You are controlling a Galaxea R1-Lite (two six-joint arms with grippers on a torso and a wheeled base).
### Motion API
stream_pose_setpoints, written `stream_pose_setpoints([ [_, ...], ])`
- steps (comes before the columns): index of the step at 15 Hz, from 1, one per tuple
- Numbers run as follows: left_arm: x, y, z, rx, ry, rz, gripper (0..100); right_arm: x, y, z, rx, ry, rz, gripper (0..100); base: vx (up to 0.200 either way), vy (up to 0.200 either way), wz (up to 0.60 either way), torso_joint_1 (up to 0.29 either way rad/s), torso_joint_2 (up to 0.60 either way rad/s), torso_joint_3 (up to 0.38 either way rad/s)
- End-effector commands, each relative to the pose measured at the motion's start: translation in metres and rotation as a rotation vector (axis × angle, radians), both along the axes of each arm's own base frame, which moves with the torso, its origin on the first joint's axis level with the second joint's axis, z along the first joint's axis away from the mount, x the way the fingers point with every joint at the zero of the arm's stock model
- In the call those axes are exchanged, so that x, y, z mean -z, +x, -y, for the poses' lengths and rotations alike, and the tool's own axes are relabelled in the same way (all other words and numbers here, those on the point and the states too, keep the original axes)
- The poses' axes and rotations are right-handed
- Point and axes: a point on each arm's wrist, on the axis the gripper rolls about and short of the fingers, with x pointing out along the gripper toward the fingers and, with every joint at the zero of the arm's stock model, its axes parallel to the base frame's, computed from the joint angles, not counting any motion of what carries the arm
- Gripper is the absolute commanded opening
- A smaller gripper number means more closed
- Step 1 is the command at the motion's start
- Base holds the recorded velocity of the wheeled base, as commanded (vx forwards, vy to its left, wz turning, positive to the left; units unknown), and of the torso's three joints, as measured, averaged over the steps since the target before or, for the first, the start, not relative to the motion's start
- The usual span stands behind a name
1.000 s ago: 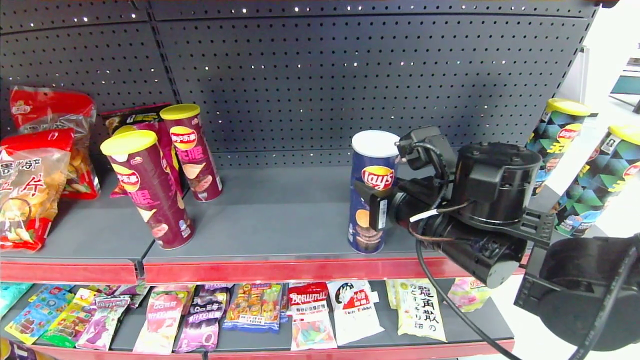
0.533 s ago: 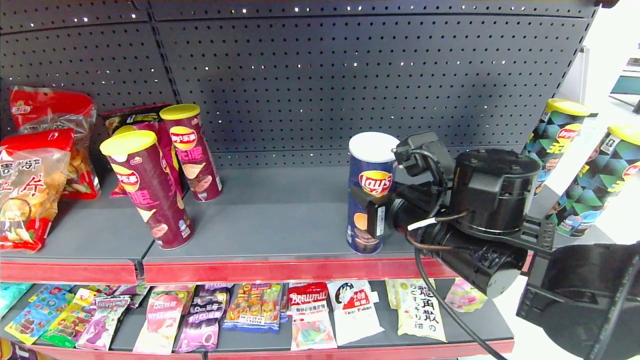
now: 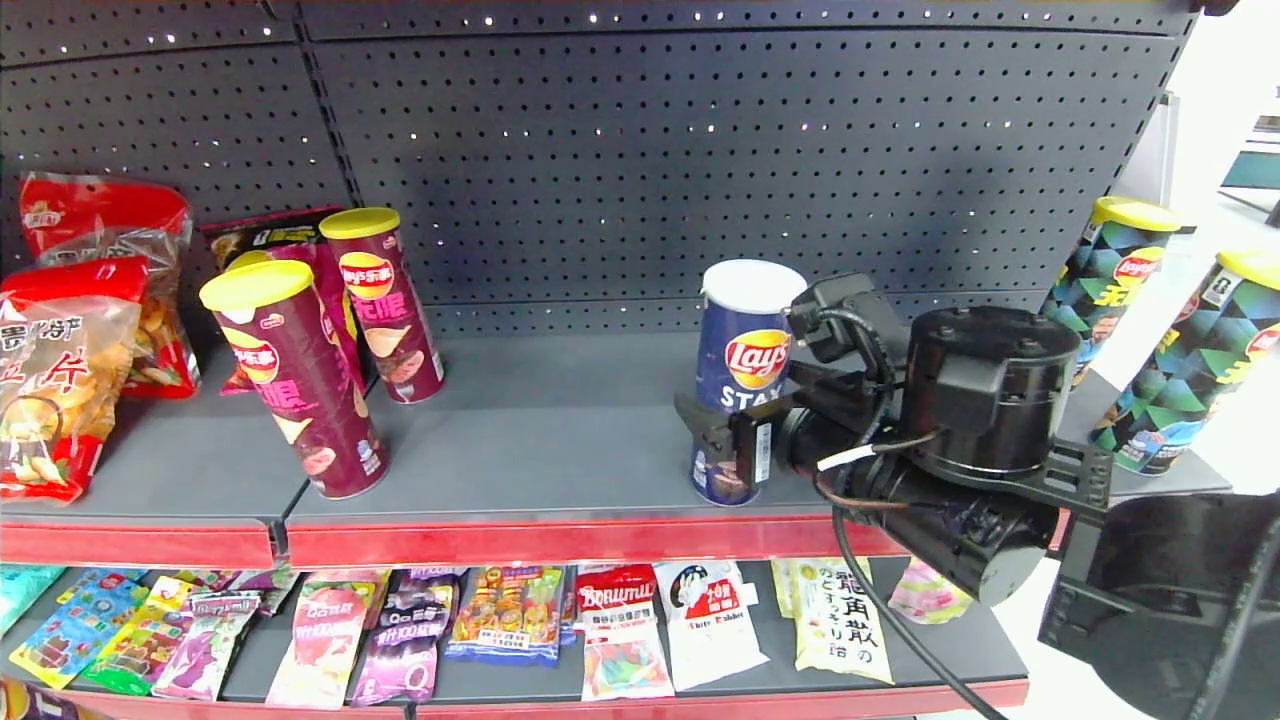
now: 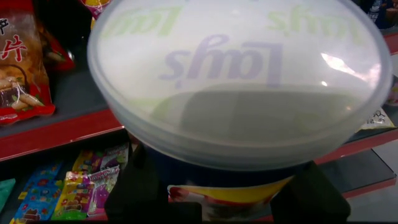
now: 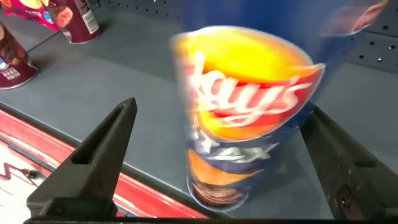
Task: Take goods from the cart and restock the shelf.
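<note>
A blue chip can (image 3: 745,370) with a white lid stands near the front of the grey shelf (image 3: 560,420), leaning slightly. My right gripper (image 3: 733,440) is open around its lower half. In the right wrist view the can (image 5: 249,124) sits between the two spread fingers (image 5: 93,162), with a gap on one side. My left gripper (image 4: 224,202) is shut on a second blue can (image 4: 230,186), whose clear lid (image 4: 236,74) is close to the camera.
Maroon cans with yellow lids (image 3: 295,380) and snack bags (image 3: 60,370) occupy the shelf's left part. Teal patterned cans (image 3: 1110,270) stand at the right. The red shelf edge (image 3: 560,540) runs below, over a lower shelf of candy packets (image 3: 500,615).
My right gripper has slid down and a little left along the blue can and its fingers have spread. The can has turned and tipped slightly, showing more of its label.
</note>
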Motion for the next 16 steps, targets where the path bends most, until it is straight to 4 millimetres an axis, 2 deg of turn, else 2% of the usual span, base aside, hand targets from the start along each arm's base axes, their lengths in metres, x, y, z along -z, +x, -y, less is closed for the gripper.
stream_pose_setpoints([
  [1,0.000,0.000,0.000,0.000,0.000,0.002,0,-0.001,-0.009,0.009,0.000,-0.001,-0.001,100,0.000,0.000,0.00,0.000,0.00,0.000],
  [8,-0.001,0.000,0.000,0.001,-0.001,0.003,0,-0.006,-0.058,0.058,-0.003,0.002,0.006,100,0.000,0.000,0.00,0.000,0.00,0.000],
  [10,-0.002,0.000,0.000,0.003,-0.002,0.008,0,-0.009,-0.074,0.085,0.036,0.014,0.027,100,0.000,0.000,0.00,0.000,0.00,0.000],
  [12,-0.003,0.000,0.000,0.004,-0.002,0.009,0,-0.009,-0.077,0.112,0.143,-0.024,0.057,100,0.000,0.000,0.00,0.000,0.00,0.000],
  [15,-0.006,0.000,0.001,0.029,-0.003,0.015,0,-0.002,-0.088,0.170,0.366,-0.069,0.092,100,0.000,0.000,0.00,0.000,0.00,0.000],
  [16,-0.006,0.000,0.001,0.031,-0.003,0.015,0,-0.002,-0.088,0.171,0.369,-0.068,0.093,100,0.000,0.000,0.00,0.000,0.00,0.000],
])
